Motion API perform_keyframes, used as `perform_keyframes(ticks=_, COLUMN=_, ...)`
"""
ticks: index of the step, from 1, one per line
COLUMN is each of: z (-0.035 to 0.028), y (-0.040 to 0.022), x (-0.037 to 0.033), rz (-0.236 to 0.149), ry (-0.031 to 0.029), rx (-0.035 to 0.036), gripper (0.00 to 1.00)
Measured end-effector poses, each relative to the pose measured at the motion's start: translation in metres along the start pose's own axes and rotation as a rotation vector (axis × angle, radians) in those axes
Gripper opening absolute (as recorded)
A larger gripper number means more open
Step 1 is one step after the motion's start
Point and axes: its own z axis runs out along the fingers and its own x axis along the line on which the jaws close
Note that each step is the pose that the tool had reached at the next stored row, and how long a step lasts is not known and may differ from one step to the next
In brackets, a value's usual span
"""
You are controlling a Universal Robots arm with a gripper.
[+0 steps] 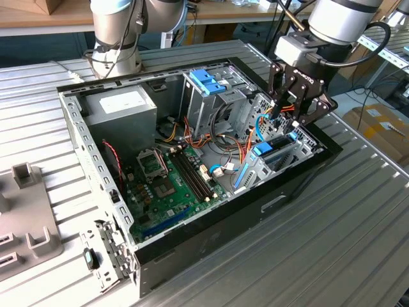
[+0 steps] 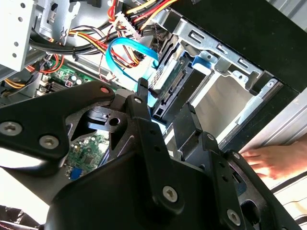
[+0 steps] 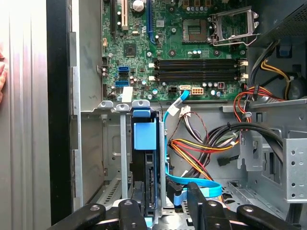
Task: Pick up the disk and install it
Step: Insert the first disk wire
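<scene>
The disk (image 1: 268,151) stands on edge in its blue carrier inside the metal drive cage (image 1: 300,150), at the side of the open computer case on the exterior view's right. In the first wrist view its blue carrier (image 3: 145,136) sits between the cage rails. In the second wrist view the disk's connector end (image 2: 175,84) shows. My gripper (image 1: 291,121) hangs just above the disk, open. Its black fingers straddle the disk's upper edge in both wrist views, the gripper (image 3: 163,211) over the carrier and the gripper (image 2: 165,120) close to the connector. I see no firm contact.
A light blue data cable (image 3: 196,182) loops beside the disk, near the fingers. Bundled wires (image 3: 206,143) cross the case floor. The motherboard (image 1: 169,185), power supply (image 1: 121,105) and an upper bay with a blue bracket (image 1: 208,80) fill the case. A person's hand (image 2: 273,160) rests outside the case wall.
</scene>
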Motion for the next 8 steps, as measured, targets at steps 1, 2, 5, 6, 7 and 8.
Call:
perform_keyframes(ticks=1, z=0.0001, y=0.0, x=0.0, rz=0.0, ry=0.0, rx=0.0, gripper=0.49)
perform_keyframes(ticks=2, z=0.0002, y=0.0, x=0.0, rz=0.0, ry=0.0, rx=0.0, gripper=0.49)
perform_keyframes(ticks=5, z=0.0003, y=0.0, x=0.0, rz=0.0, ry=-0.0001, rx=0.0, gripper=0.41)
perform_keyframes(ticks=6, z=0.0004, y=0.0, x=0.0, rz=0.0, ry=-0.0001, rx=0.0, gripper=0.34)
perform_keyframes(ticks=7, z=0.0004, y=0.0, x=0.0, rz=0.0, ry=-0.0001, rx=0.0, gripper=0.28)
perform_keyframes(ticks=8, z=0.0005, y=0.0, x=0.0, rz=0.0, ry=-0.0001, rx=0.0, gripper=0.28)
